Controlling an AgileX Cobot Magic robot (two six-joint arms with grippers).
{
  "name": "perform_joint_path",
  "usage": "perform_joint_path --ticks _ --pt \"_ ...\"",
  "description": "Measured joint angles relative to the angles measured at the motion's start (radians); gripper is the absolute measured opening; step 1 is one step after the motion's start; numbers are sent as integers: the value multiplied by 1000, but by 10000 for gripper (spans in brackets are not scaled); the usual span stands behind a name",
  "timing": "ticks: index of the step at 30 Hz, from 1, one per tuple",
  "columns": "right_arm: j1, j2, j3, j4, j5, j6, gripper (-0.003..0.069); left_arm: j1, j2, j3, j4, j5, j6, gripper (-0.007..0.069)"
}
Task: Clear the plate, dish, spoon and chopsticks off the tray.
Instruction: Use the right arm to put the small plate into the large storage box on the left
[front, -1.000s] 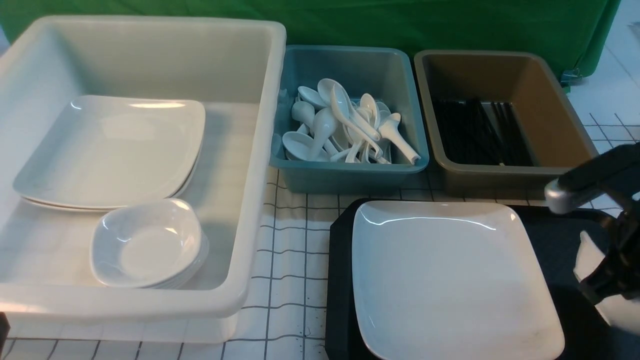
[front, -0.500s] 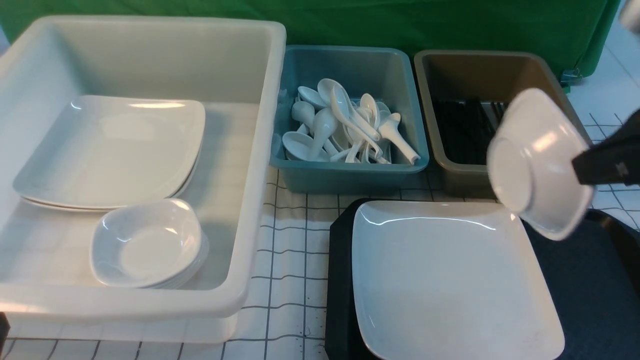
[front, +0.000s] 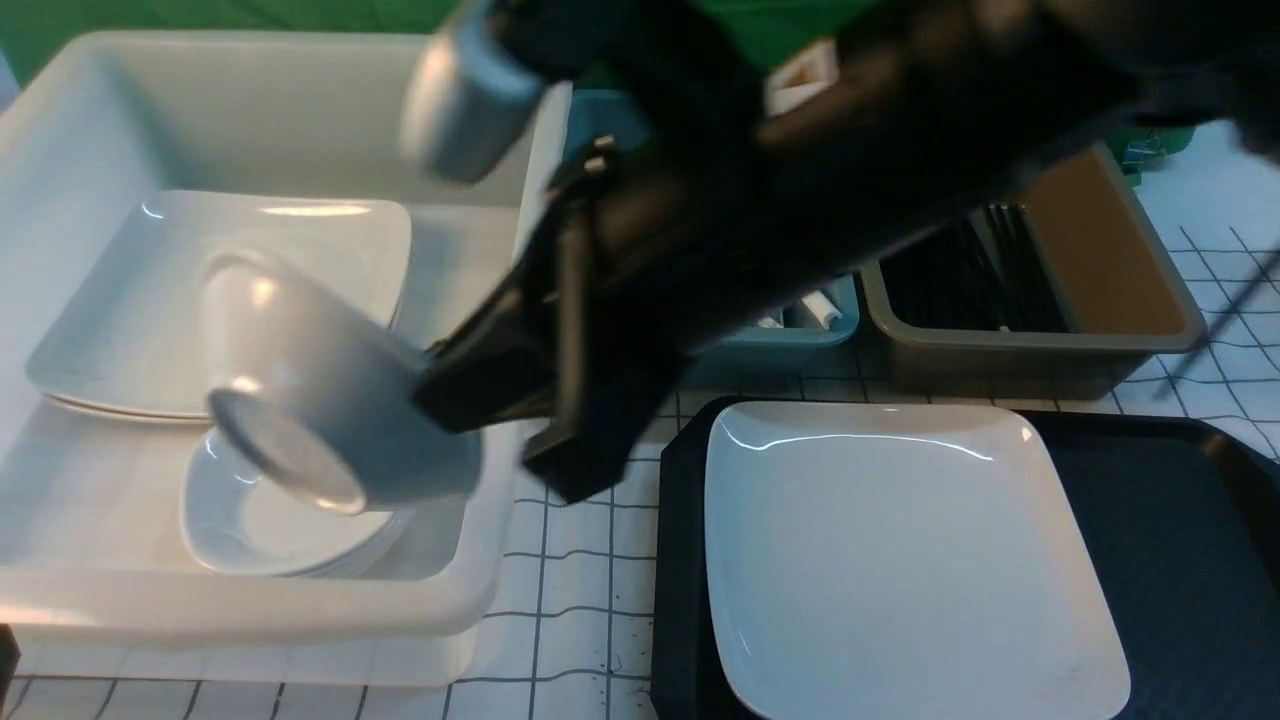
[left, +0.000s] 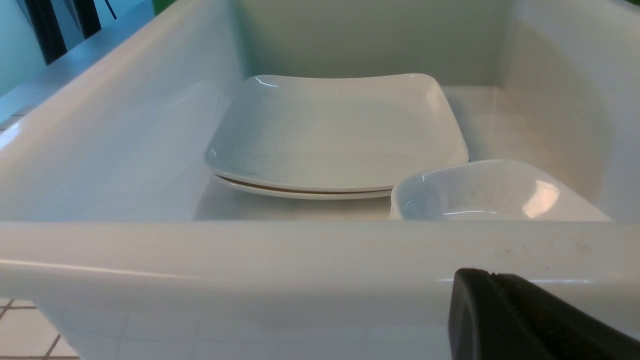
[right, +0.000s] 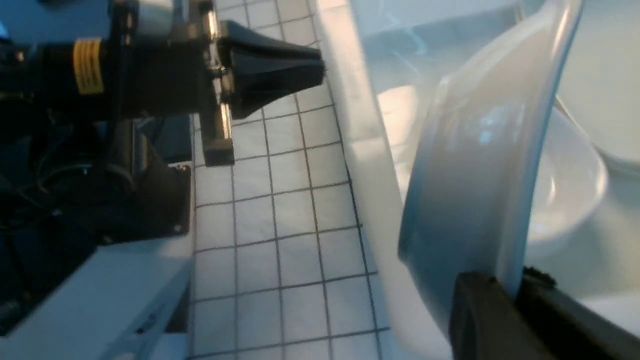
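My right gripper (front: 430, 385) is shut on the rim of a small white dish (front: 320, 400). The dish hangs tilted on edge inside the big white tub (front: 300, 610), just above a stack of small dishes (front: 260, 530). In the right wrist view the jaws (right: 515, 290) pinch the dish (right: 475, 175) by its rim. The large square plate (front: 900, 560) lies on the black tray (front: 1150, 520). Black chopsticks (front: 960, 280) lie in the brown tub. The spoon is hidden. My left gripper (left: 492, 275) is shut and empty, just outside the tub's near wall.
A stack of large plates (front: 130, 300) lies at the tub's back. My right arm reaches across the teal tub (front: 780, 345) and hides most of it. The brown tub (front: 1100, 340) stands behind the tray. A gridded cloth (front: 590, 600) covers the table.
My right arm has swung left from the tray, across the brown and teal tubs, carrying the dish. It now holds the dish inside the white tub. The left arm has not moved.
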Motion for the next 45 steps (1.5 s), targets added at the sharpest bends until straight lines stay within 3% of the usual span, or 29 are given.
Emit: perform_joint_path --ticks 2,10,21,25,31,35,38,43,45 --pt "70 141 -124 -111 -12 -42 78 0 0 0 0 0 0 21" --pt "134 422 -316 -410 -110 -109 78 0 0 0 0 0 0 21" --pt "136 514 -325 -492 -168 -116 127 0 0 0 0 0 1 21" --pt "136 514 -326 -495 -164 -69 221 0 0 0 0 0 1 21" --pt "136 487 -329 -498 -112 124 455 0 0 0 0 0 1 21" --pt "136 430 -330 -498 -20 243 501 0 0 0 0 0 0 21" --pt "136 374 -333 -498 70 297 475 0 0 0 0 0 0 21" --pt "136 218 -355 -498 302 369 196 0 0 0 0 0 0 21" --pt "136 153 -358 -505 322 402 77 0 0 0 0 0 0 21"
